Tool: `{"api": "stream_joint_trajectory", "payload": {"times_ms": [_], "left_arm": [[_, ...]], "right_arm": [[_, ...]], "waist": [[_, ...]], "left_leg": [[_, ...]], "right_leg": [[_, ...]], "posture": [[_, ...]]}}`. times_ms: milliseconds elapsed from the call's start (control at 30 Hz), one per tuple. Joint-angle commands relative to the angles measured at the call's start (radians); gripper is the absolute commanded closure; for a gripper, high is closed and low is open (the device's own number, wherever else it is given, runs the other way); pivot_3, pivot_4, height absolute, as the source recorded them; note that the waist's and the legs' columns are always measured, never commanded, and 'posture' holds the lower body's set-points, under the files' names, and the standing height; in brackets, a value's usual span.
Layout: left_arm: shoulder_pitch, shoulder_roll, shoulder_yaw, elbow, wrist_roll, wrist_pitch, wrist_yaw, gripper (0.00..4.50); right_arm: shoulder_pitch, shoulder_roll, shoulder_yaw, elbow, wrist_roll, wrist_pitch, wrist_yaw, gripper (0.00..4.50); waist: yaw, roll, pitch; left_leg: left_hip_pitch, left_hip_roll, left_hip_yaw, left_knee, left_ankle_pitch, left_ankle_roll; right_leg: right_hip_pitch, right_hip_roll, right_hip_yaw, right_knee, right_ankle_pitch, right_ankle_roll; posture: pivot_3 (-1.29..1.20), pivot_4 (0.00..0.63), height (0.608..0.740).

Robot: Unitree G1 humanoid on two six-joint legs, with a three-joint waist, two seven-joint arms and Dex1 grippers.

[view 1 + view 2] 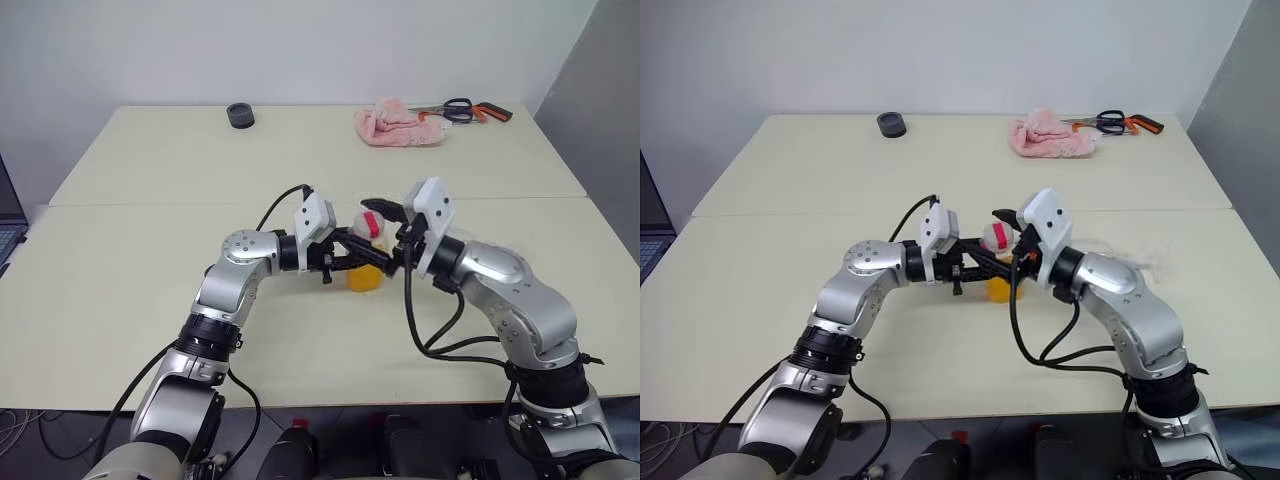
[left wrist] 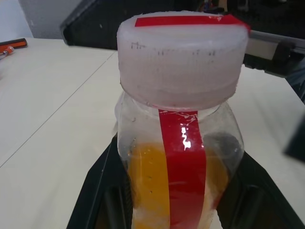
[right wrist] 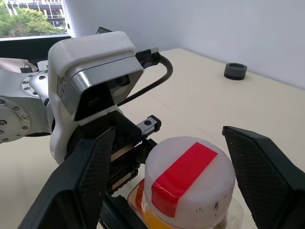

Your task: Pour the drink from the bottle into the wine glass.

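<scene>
The pale cream desk (image 1: 150, 260) is made of two slabs joined along a seam that runs across it, and it stands against a plain white wall (image 1: 300, 50). Near the desk's middle, the bottle (image 1: 367, 250) stands upright, long axis vertical, with its wide white cap (image 3: 189, 183) uppermost and still on; a strip of red tape crosses the cap and runs down the clear side. The drink (image 2: 147, 186), an orange-yellow liquid, fills the lower part of the bottle, and the clear shoulder above it holds none. The left end effector (image 1: 352, 262) reaches in sideways and is clenched on the bottle's body, one black finger (image 2: 102, 191) on each side of it. The right end effector (image 3: 178, 179) is released: its two black fingers (image 3: 83, 176) stand wide apart on either side of the cap without touching it. At the far edge of the desk lie a crumpled pink cloth (image 1: 398, 127), scissors (image 1: 462, 110) with black and orange handles just beside the cloth, and a small dark ring-shaped object (image 1: 240, 115) well apart from both. The edge of a laptop (image 1: 8, 225) shows off the desk's left side.
</scene>
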State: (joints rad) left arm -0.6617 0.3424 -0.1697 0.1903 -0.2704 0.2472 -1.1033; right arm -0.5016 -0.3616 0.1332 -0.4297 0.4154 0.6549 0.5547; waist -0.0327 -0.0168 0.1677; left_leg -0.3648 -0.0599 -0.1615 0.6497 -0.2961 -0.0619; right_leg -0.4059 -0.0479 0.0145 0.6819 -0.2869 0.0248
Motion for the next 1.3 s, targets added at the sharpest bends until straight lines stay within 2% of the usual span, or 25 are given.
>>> {"api": "stream_joint_trajectory", "payload": {"times_ms": [33, 133, 167, 233, 367, 567, 733, 833, 900, 1000, 1100, 1300], "left_arm": [[-0.022, 0.002, 0.017, -0.034, -0.017, -0.028, -0.003, 2.76], [-0.022, 0.0, 0.016, -0.033, -0.017, -0.029, -0.003, 2.76], [-0.021, 0.0, 0.016, -0.033, -0.017, -0.029, -0.004, 2.76], [-0.021, -0.001, 0.016, -0.033, -0.018, -0.029, -0.003, 2.76], [-0.021, 0.0, 0.018, -0.034, -0.02, -0.028, -0.004, 2.76], [-0.033, 0.003, 0.028, -0.04, -0.045, -0.008, -0.019, 2.76], [-0.054, 0.009, 0.024, -0.051, -0.066, 0.011, -0.062, 2.76], [-0.07, 0.014, 0.021, -0.053, -0.075, 0.018, -0.094, 2.76], [-0.077, 0.018, 0.017, -0.053, -0.072, 0.016, -0.112, 2.76], [-0.086, 0.015, 0.019, -0.043, -0.062, 0.008, -0.114, 2.76], [-0.085, 0.011, 0.028, -0.04, -0.056, 0.006, -0.097, 2.76], [-0.077, 0.004, 0.038, -0.017, -0.043, 0.006, -0.069, 2.77]], "right_arm": [[-0.004, 0.002, -0.028, -0.021, 0.003, -0.031, -0.004, 0.66], [-0.001, 0.005, -0.02, -0.018, -0.001, -0.035, -0.008, 0.66], [-0.001, 0.006, -0.018, -0.017, -0.003, -0.037, -0.009, 0.84], [0.001, 0.005, -0.013, -0.018, -0.006, -0.039, -0.009, 1.25], [0.002, 0.001, -0.003, -0.018, -0.011, -0.047, -0.001, 2.61], [-0.01, -0.002, 0.018, 0.006, 0.005, -0.081, 0.059, 2.61], [-0.122, -0.045, 0.079, 0.198, 0.046, -0.23, 0.413, 2.61], [-0.237, -0.099, 0.128, 0.363, 0.026, -0.275, 0.659, 2.61], [-0.307, -0.112, 0.149, 0.484, 0.0, -0.301, 0.759, 2.61], [-0.369, -0.111, 0.158, 0.617, -0.053, -0.358, 0.816, 2.61], [-0.352, -0.127, 0.123, 0.607, -0.05, -0.326, 0.787, 2.61], [-0.221, -0.125, -0.022, 0.432, 0.002, -0.265, 0.585, 0.59]], "waist": [[0.0, 0.0, 0.0], [0.0, 0.0, 0.0], [0.0, 0.0, 0.0], [0.0, 0.0, 0.0], [0.0, 0.0, 0.0], [0.0, 0.0, 0.0], [-0.003, 0.0, 0.0], [-0.006, 0.0, 0.0], [-0.009, 0.0, 0.0], [-0.012, 0.0, 0.0], [-0.012, 0.0, 0.0], [0.0, 0.0, 0.0]], "left_leg": [[0.0, 0.0, 0.0, 0.0, 0.0, 0.0], [0.0, 0.0, 0.0, 0.0, 0.0, 0.0], [0.0, 0.0, 0.0, 0.0, 0.0, 0.0], [0.0, 0.0, 0.0, 0.0, 0.0, 0.0], [0.0, 0.0, 0.0, 0.0, 0.0, 0.0], [0.0, 0.0, 0.0, 0.0, 0.0, 0.0], [0.0, 0.0, 0.002, 0.001, 0.0, 0.0], [0.0, 0.0, 0.001, 0.003, 0.0, 0.001], [0.0, 0.0, 0.002, 0.006, -0.001, 0.001], [-0.001, 0.0, 0.001, 0.01, -0.001, 0.002], [-0.002, 0.0, 0.001, 0.01, -0.001, 0.002], [-0.006, -0.002, 0.0, 0.012, -0.001, 0.002]], "right_leg": [[0.0, 0.0, 0.0, 0.0, 0.0, 0.0], [0.0, 0.0, 0.0, 0.0, 0.0, 0.0], [0.0, 0.0, 0.0, 0.0, 0.0, 0.0], [0.0, 0.0, 0.0, 0.0, 0.0, 0.0], [0.0, 0.0, 0.0, 0.0, 0.0, 0.0], [0.0, 0.0, 0.0, 0.0, 0.0, 0.0], [0.0, 0.001, -0.001, 0.0, 0.001, 0.001], [0.001, 0.002, -0.002, 0.0, 0.001, 0.001], [0.001, 0.002, -0.002, 0.001, 0.002, 0.001], [0.001, 0.002, -0.001, 0.001, 0.002, 0.002], [0.001, 0.001, -0.001, 0.001, 0.002, 0.002], [-0.001, -0.002, 0.0, 0.001, 0.003, 0.002]], "posture": [[0.0, 0.15, 0.74], [0.0, 0.15, 0.74], [0.0, 0.15, 0.74], [0.0, 0.15, 0.74], [0.0, 0.15, 0.74], [0.0, 0.15, 0.74], [0.0, 0.15, 0.74], [0.0, 0.15, 0.74], [0.0, 0.15, 0.74], [0.0, 0.15, 0.74], [0.0, 0.15, 0.74], [0.0, 0.15, 0.74]]}}
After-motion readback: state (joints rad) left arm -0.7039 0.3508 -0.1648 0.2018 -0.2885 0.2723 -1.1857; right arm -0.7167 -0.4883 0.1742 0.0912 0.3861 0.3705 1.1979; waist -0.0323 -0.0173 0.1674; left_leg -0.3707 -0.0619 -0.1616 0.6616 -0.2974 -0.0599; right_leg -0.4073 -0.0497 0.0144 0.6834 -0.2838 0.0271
